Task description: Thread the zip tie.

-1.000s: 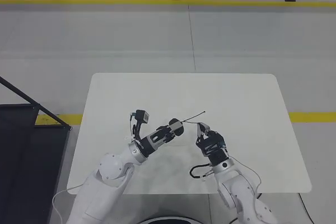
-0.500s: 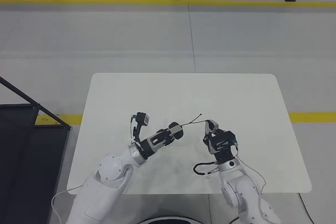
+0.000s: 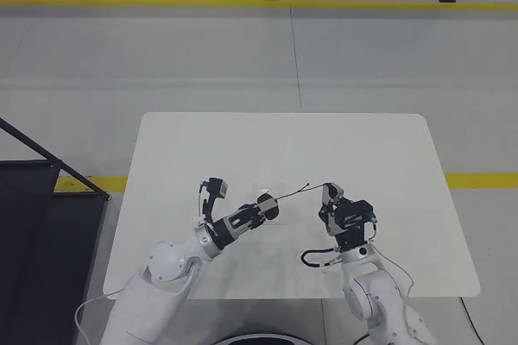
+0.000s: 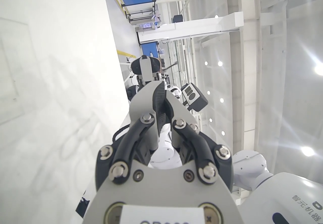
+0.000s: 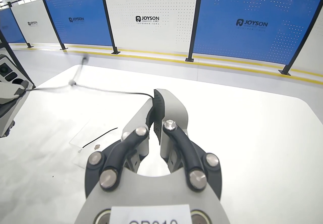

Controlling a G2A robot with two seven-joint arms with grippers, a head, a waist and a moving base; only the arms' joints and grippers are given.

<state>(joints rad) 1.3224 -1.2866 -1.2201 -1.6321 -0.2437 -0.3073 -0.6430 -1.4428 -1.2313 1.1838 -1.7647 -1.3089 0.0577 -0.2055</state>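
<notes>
Honestly the zip tie (image 5: 108, 89) is tough to read here. In the right wrist view it goes blurry away from the right pincer (image 5: 157, 95). There's a small blob partway along where a second strand forks off, and it's impossible to tell if that's the head or a loop. In the left wrist view the left pincer (image 4: 161, 90) has its pads squeezed flat together, and whatever sits between them is hidden.

The tie itself is thin, black and slightly bowed, held up off the white tabletop (image 3: 198, 147). It spans the gap between the two pincers. One end is nipped in the tips of the closed right pincer, and the other strand runs to the tip of the left pincer, which looks clamped on it too. The forked strand ends in the gap between both pincers.
</notes>
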